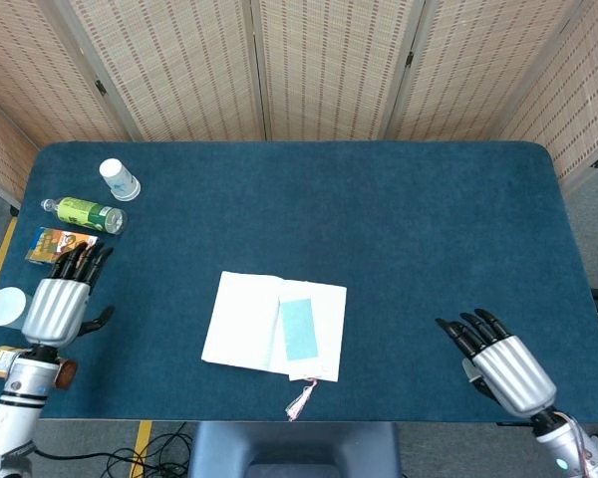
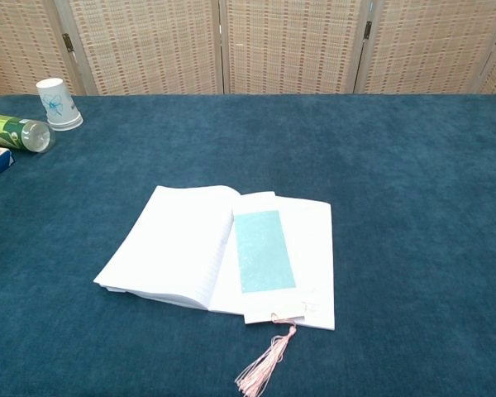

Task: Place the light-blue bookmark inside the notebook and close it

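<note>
An open white notebook (image 1: 249, 321) (image 2: 182, 244) lies near the table's front edge. A light-blue bookmark (image 1: 298, 329) (image 2: 264, 251) rests flat on its right-hand page, and a pink tassel (image 1: 301, 400) (image 2: 264, 370) trails off the front of the notebook. My left hand (image 1: 58, 302) hovers at the table's left edge, fingers extended, holding nothing. Over the front right of the table, my right hand (image 1: 500, 361) is flat with fingers spread and empty, well right of the notebook. Neither hand appears in the chest view.
At the left edge sit a paper cup (image 1: 119, 179) (image 2: 56, 103), a green bottle lying on its side (image 1: 88, 215) (image 2: 12, 132), a small carton (image 1: 54, 242), a white cup (image 1: 2, 304) and an amber bottle (image 1: 0, 360). Folding screens stand behind the blue table (image 1: 399, 219).
</note>
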Tool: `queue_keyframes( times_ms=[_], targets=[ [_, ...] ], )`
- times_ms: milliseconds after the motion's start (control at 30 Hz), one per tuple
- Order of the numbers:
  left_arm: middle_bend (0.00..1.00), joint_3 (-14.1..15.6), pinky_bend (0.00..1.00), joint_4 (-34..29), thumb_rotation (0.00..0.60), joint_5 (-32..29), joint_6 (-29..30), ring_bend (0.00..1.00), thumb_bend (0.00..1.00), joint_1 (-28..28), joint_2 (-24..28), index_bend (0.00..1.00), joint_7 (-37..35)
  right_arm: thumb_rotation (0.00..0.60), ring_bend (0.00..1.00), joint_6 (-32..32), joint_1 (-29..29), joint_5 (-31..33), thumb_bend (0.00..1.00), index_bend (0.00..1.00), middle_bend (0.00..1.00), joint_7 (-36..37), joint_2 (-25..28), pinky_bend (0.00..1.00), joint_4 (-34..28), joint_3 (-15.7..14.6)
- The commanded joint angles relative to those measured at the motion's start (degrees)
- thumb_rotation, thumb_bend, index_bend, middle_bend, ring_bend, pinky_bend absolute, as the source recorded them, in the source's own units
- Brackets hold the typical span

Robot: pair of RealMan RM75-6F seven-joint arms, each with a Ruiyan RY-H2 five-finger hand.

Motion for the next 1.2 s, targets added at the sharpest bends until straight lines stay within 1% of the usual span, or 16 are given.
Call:
queue_keyframes(
  times_ms=[33, 133, 233, 400, 633, 767, 933, 1200],
  targets=[
    [0.08, 1.3, 0.16, 0.9, 0.600, 1.4, 2.3, 0.05, 0.30, 2.9, 1.2, 0.08, -2.3, 0.600, 0.15, -8.4, 5.6, 1.6, 0.68, 0.03, 0.23, -2.2, -1.4, 0.16, -2.9, 1.1],
    [0.08, 2.0, 0.16, 1.2, 0.600, 1.9, 2.9, 0.05, 0.30, 4.5, 1.9, 0.08, -3.6, 0.600, 0.15, -14.3, 9.4, 4.7, 0.70, 0.01, 0.23, -3.4, -3.5, 0.16, -3.7, 2.8],
    [0.08, 2.2, 0.16, 1.8, 0.600, 2.7, 4.0, 0.05, 0.30, 5.9, 2.3, 0.08, -5.0, 0.600, 0.15, -18.4, 12.6, 7.3, 0.70, 0.00, 0.23, -4.6, -6.3, 0.16, -4.0, 4.4],
    [0.08, 2.2, 0.16, 2.7, 0.600, 3.9, 5.1, 0.05, 0.30, 7.4, 2.8, 0.08, -6.5, 0.600, 0.13, -24.7, 17.5, 10.7, 0.70, 0.00, 0.23, -7.5, -10.5, 0.16, -3.8, 6.1],
    [0.08, 2.1, 0.16, 3.1, 0.600, 5.3, 5.0, 0.05, 0.30, 8.5, 3.0, 0.08, -7.6, 0.600, 0.12, -33.5, 24.7, 17.8, 0.70, 0.00, 0.23, -13.4, -18.0, 0.15, -0.2, 8.8],
    [0.08, 2.0, 0.16, 3.0, 0.600, 6.1, 5.1, 0.05, 0.30, 9.0, 2.9, 0.08, -7.2, 0.600, 0.11, -36.9, 28.6, 22.6, 0.70, 0.00, 0.23, -15.7, -22.6, 0.14, 3.2, 10.6],
    [0.08, 2.1, 0.16, 3.2, 0.600, 6.5, 4.9, 0.05, 0.30, 9.7, 2.6, 0.08, -7.4, 0.600, 0.08, -40.8, 33.5, 28.3, 0.73, 0.00, 0.23, -18.7, -27.6, 0.12, 7.9, 11.8],
    [0.08, 1.7, 0.16, 4.3, 0.600, 6.4, 4.6, 0.05, 0.30, 10.7, 2.2, 0.08, -8.6, 0.600, 0.06, -42.4, 39.4, 33.3, 0.74, 0.00, 0.23, -19.6, -33.1, 0.10, 13.7, 13.2]
  ],
)
